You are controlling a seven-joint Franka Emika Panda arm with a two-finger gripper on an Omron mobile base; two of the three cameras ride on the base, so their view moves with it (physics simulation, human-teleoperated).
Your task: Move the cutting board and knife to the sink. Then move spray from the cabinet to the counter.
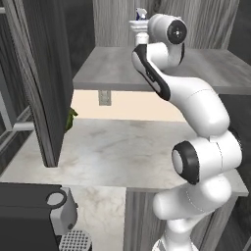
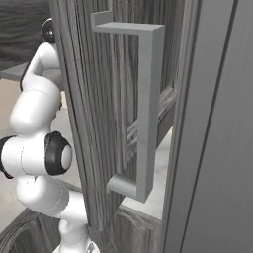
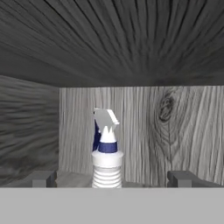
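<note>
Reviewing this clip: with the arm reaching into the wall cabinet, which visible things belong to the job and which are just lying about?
Part of the job:
- spray bottle, upright on the cabinet shelf
- counter below, where it goes
- end effector, open, fingers still short of the bottle, not yet gripping

Just lying about:
- wall outlet
- green item behind the open door
- dark appliance at lower left

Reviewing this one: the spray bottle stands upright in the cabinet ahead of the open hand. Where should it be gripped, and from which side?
Probably the ribbed white body of the spray bottle, approached head-on from the cabinet's open front: it stands upright ahead of the hand's open fingertips, and the trigger head is narrower and uneven.
</note>
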